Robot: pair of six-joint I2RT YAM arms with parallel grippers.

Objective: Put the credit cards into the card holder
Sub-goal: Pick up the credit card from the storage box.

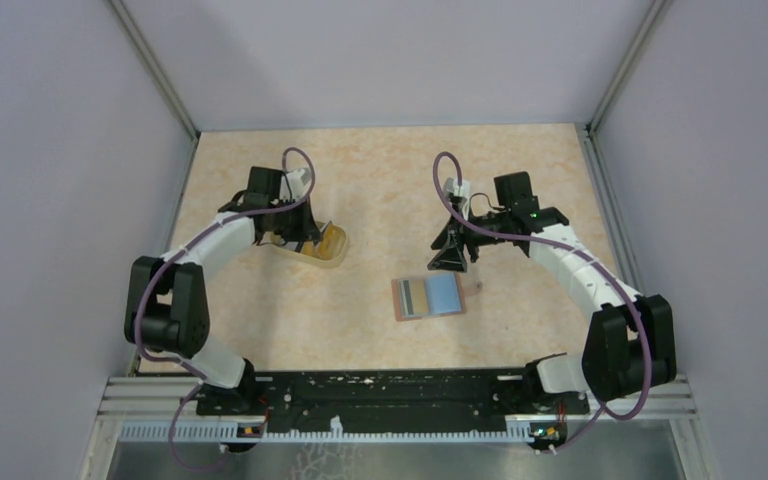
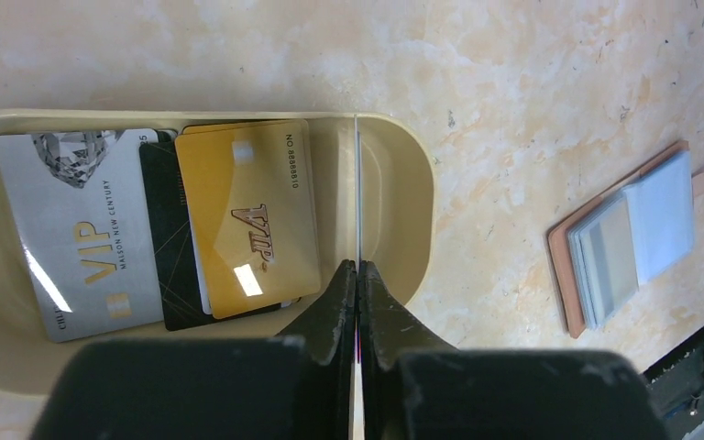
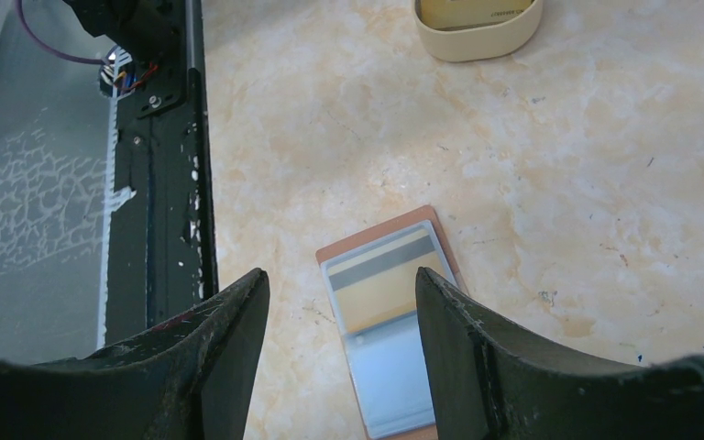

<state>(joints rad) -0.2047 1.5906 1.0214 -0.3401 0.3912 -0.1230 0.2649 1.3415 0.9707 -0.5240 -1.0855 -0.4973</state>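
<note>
The left jaws are pressed together on a thin pale plastic card (image 2: 357,183), seen edge-on as a narrow line. They hold it over the right end of a cream, round-ended plastic tray (image 2: 414,197) that sits on the beige marbled tabletop (image 2: 532,82). Whether the card's far edge touches the tray I cannot tell. In the tray a gold plastic VIP card (image 2: 247,220) lies partly over a black card (image 2: 167,275), with a silver-white VIP card (image 2: 78,234) just beside them. Well apart from the tray, the small reddish-brown leather-like card holder (image 3: 390,385) lies open and flat on the tabletop, light blue lining up. A gold card with a dark stripe (image 3: 385,284) sits under its clear sleeve. The right jaws stand wide and hold nothing, and the card holder shows between them in the right wrist view.
</note>
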